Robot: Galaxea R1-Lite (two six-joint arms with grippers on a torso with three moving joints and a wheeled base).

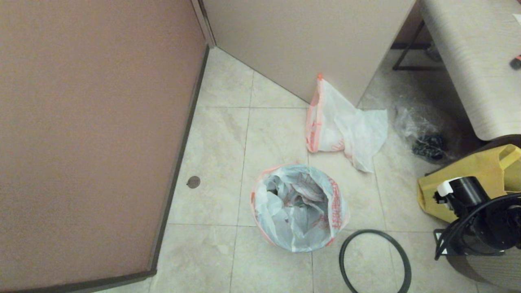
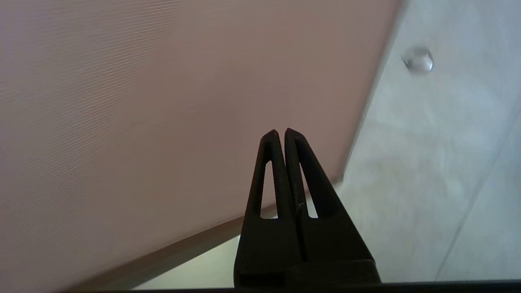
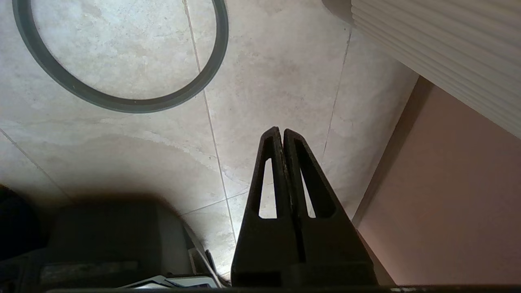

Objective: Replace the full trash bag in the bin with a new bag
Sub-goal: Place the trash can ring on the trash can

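Observation:
The full trash bag (image 1: 299, 207), white with an orange-red hem and red print, stands open on the floor tiles. Its hem is folded down over the bin, so the black pail is hidden. The bin's dark grey ring (image 1: 374, 262) lies flat on the floor to the right of it, also seen as the ring (image 3: 122, 61) in the right wrist view. The new bag (image 1: 342, 126) lies crumpled against the cabinet behind. My left gripper (image 2: 281, 132) is shut and empty beside the pink panel. My right gripper (image 3: 281, 130) is shut and empty above bare tiles near the ring.
A pink panel (image 1: 89, 134) runs along the left, a beige cabinet (image 1: 301, 40) stands behind. A clear wrinkly bag (image 1: 423, 134) with dark contents, a yellow tote (image 1: 472, 171) and a desk (image 1: 476, 61) crowd the right. My right arm (image 1: 476, 215) hangs there. A round floor fitting (image 1: 193, 182) sits near the panel.

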